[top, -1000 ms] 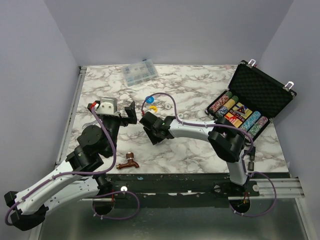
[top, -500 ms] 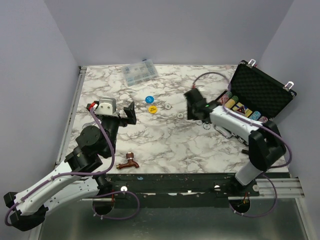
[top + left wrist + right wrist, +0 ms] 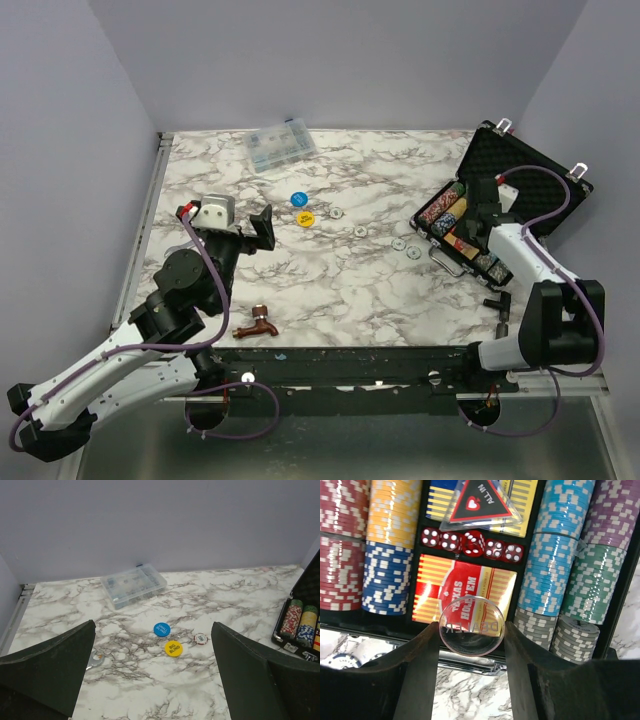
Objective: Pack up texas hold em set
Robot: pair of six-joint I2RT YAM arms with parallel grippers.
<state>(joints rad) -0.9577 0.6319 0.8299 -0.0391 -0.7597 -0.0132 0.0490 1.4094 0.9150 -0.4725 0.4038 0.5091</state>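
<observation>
Left gripper [image 3: 258, 230]: raised over the left part of the marble table [image 3: 330, 290], jaws spread wide, nothing between them. Copper faucet [image 3: 256, 325]: lying on its side near the front edge, just right of the left arm. Clear compartment box [image 3: 133, 585]: at the back of the table, closed; its contents are too small to tell. Blue disc [image 3: 161, 629]: flat on the table at centre, marked "SMALL BLIND". Yellow disc [image 3: 173, 648]: just beside it toward the front, marked "BIG BLIND". One red-and-white chip [image 3: 200, 638] lies just right of the discs; three more loose chips [image 3: 399, 243] trail rightward toward the case. Case [image 3: 530, 185]: black, open at the right side of the table, foam-lined lid standing up, silver handle toward the table's centre. Inside, chip rows [image 3: 552, 555] in red, yellow, dark blue, light blue, purple, green and grey flank the middle section. That section holds a red-and-yellow card box [image 3: 465, 592] marked "TEXAS HOLD'EM", five red dice [image 3: 472, 544] in a row, and a second striped box partly covered by a clear triangular plaque [image 3: 482, 502] reading "ALL IN" with a spade. Right gripper [image 3: 471, 630]: over the handle edge of the case, jaws partly closed on a clear round dealer disc [image 3: 471, 622], whose lettering "DEALER" reads reversed from the wrist view.
</observation>
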